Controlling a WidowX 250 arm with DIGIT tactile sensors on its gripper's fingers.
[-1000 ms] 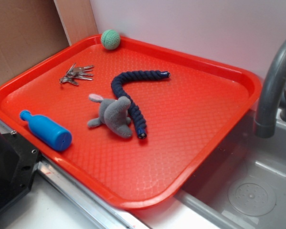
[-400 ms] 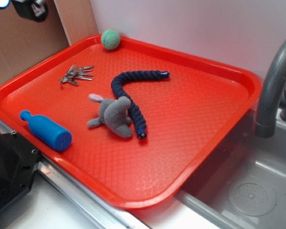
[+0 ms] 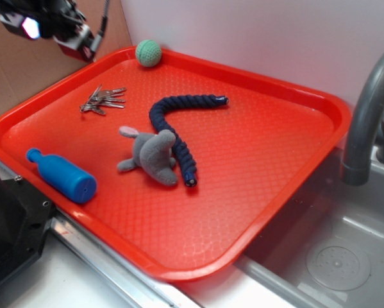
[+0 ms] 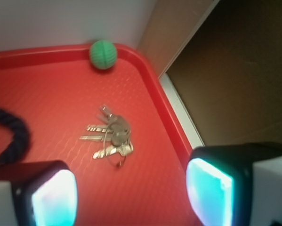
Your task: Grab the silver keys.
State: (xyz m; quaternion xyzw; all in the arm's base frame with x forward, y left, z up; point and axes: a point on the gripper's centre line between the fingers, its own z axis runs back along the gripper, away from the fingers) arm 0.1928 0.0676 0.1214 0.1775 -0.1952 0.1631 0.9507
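Silver keys (image 4: 110, 136) lie unobstructed on the red tray (image 4: 46, 89), green ball (image 4: 103, 54) beyond, claw (image 4: 131, 190) spread apart above.

The end effector (image 3: 76, 40) hovers above the silver keys (image 3: 102, 100).

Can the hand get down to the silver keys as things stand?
Probably yes: the hand hangs open above the silver keys, which lie alone on the red tray, apart from the green ball and rope.
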